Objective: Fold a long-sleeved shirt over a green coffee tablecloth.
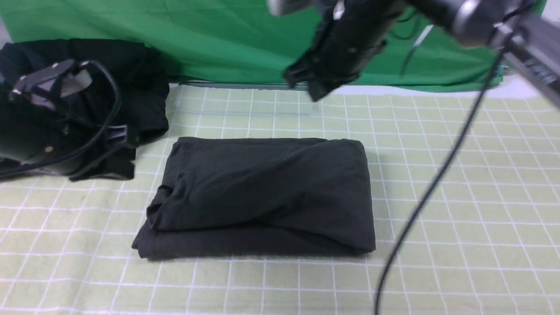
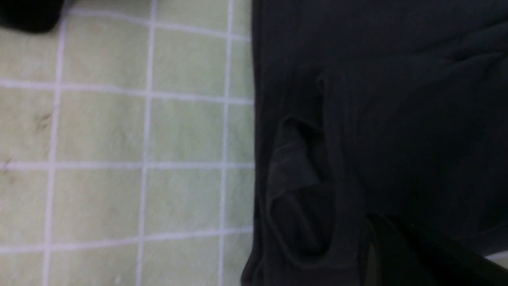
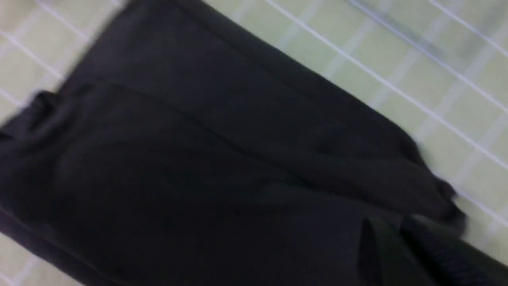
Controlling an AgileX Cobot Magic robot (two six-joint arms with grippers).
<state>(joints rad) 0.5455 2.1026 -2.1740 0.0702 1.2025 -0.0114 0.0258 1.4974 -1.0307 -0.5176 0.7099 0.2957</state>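
The long-sleeved shirt point(image 1: 262, 197) lies folded into a charcoal rectangle in the middle of the green coffee tablecloth point(image 1: 459, 175), a pale checked cloth. My left gripper point(image 1: 124, 148) hangs low just left of the shirt, in front of a black bundle. In the left wrist view its dark fingers point(image 2: 397, 254) stand together above the shirt's point(image 2: 377, 119) left edge, holding nothing. My right gripper point(image 1: 306, 83) is raised over the far side of the table, blurred. The right wrist view shows its fingers point(image 3: 405, 246) pressed together above the shirt point(image 3: 198, 159), empty.
A blacker bundle of garments point(image 1: 87, 65) is heaped at the back left. A plain bright green sheet point(image 1: 218, 39) hangs along the back. The right arm's cable point(image 1: 437, 175) dangles across the right half of the table.
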